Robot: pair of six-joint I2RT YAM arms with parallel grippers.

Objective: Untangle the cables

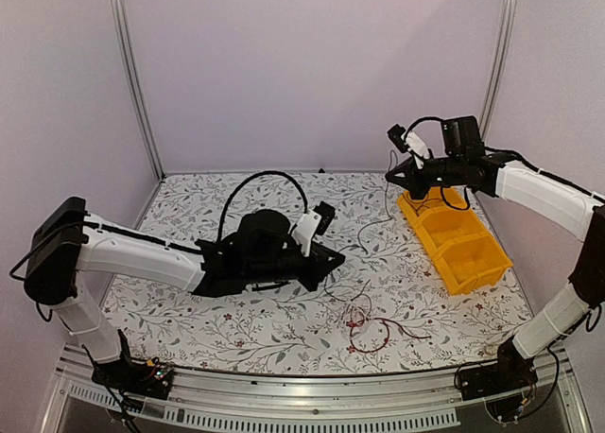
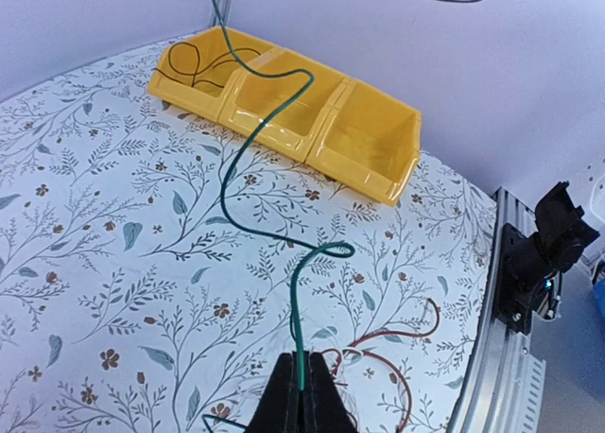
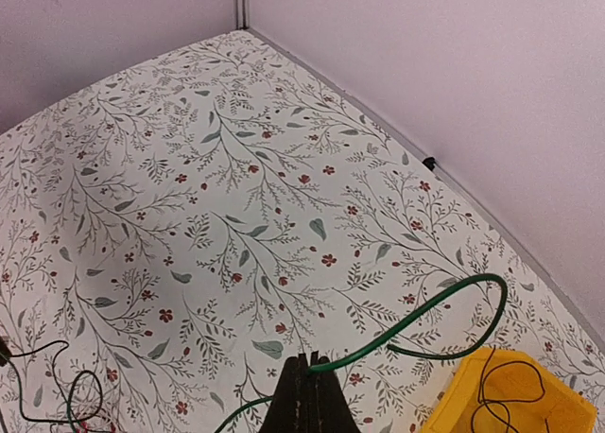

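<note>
A thin green cable (image 2: 230,178) runs across the flowered table, one of the cables. My left gripper (image 2: 302,365) is shut on its lower end, low over the table's middle (image 1: 338,258). My right gripper (image 3: 310,363) is shut on the other end of this green cable (image 3: 427,311), held high above the table beside the bin (image 1: 389,176). Between the two grippers the green cable (image 1: 383,222) hangs in slack curves. A small heap of red cables (image 1: 367,327) with a white strand lies just past the left gripper, also seen as red cables (image 2: 422,337) in the left wrist view.
A yellow bin (image 1: 477,263) with three compartments lies at the right, with a thin black wire (image 2: 194,69) in its far compartment. Metal rail (image 1: 312,388) lines the near edge; walls enclose the rest.
</note>
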